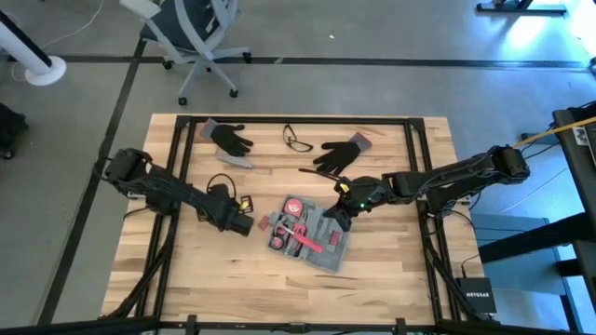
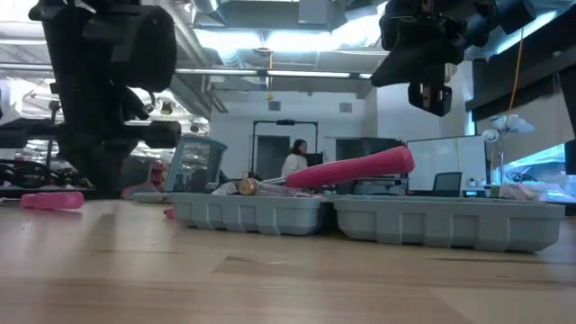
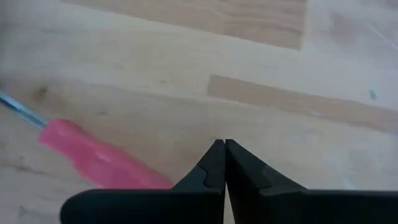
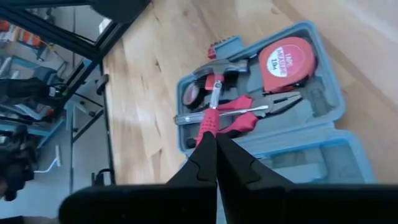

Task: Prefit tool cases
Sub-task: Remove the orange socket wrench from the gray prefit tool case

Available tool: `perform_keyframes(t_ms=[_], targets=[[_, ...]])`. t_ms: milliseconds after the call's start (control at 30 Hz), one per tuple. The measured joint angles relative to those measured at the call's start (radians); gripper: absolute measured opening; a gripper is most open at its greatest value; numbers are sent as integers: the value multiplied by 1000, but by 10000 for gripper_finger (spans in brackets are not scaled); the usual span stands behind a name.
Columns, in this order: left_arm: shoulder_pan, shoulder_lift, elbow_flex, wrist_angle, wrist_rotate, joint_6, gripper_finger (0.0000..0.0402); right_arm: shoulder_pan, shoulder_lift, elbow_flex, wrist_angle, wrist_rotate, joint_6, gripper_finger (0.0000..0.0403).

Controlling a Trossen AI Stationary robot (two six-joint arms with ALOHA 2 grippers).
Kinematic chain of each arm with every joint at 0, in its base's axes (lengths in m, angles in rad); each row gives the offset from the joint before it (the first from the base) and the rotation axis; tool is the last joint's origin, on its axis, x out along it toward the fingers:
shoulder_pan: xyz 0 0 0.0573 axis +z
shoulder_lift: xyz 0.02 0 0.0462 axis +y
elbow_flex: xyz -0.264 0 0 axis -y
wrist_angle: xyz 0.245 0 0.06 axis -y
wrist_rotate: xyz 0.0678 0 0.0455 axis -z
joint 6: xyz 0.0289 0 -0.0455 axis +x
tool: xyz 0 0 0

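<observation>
The tool case [image 1: 312, 235] lies open near the middle of the tabletop [image 1: 391, 279], tools already in its slots. It looks like stiff, light plastic, a bit slick, so the rim or a corner is probably the best hold. The left gripper [image 1: 244, 224] is pinched closed and empty beside a loose red screwdriver [image 3: 93, 158]; the right gripper [image 1: 343, 221], also closed and empty, hovers over the case.

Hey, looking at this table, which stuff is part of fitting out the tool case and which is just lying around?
Part of the job: tool case; loose red-handled screwdriver by the left gripper.
Lying about: two gloves; glasses.
</observation>
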Motion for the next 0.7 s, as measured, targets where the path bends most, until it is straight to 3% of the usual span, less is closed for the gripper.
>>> perform_keyframes(t_ms=[233,700], targets=[[-7,0,-1,-55,53,-18,0,0,0,0,1,-1,0,1],[-86,39,17,-4,162,-22,0,0,0,0,1,-9,-7,1]])
